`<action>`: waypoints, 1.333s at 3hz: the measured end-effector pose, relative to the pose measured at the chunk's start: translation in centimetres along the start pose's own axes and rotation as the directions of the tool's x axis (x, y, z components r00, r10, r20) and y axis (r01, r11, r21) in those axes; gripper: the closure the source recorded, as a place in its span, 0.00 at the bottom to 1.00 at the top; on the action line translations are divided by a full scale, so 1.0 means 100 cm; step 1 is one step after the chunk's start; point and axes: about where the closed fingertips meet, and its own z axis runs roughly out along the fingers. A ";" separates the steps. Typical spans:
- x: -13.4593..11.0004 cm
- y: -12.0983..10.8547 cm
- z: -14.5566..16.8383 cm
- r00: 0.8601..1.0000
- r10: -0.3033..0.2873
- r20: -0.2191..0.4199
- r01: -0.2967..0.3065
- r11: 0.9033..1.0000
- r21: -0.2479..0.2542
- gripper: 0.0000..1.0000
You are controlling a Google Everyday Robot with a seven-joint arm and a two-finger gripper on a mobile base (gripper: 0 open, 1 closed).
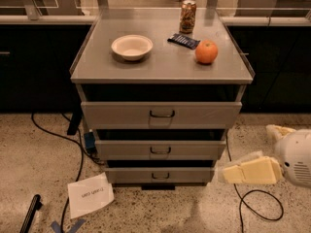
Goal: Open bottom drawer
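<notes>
Gripper [232, 172] low at right, just beside the right end of the bottom drawer [159, 175]; it is open. Bottom drawer is lowest of three, near the floor. Cabinet top [160, 64], farther back: bowl [131, 47], orange [206, 52], can [187, 16].

Your claw [233, 173] hangs low at the right side of the view, its pale yellow wedge pointing left and lying roughly level. The rounded white wrist [295, 157] behind it comes in from the right edge.
</notes>
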 end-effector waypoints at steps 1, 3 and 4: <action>0.033 0.006 0.025 0.992 0.061 0.106 -0.066 0.997 0.043 0.00; 0.028 -0.002 0.038 0.943 0.115 0.313 -0.152 0.984 0.094 0.19; 0.028 -0.002 0.038 0.943 0.114 0.312 -0.150 0.984 0.094 0.42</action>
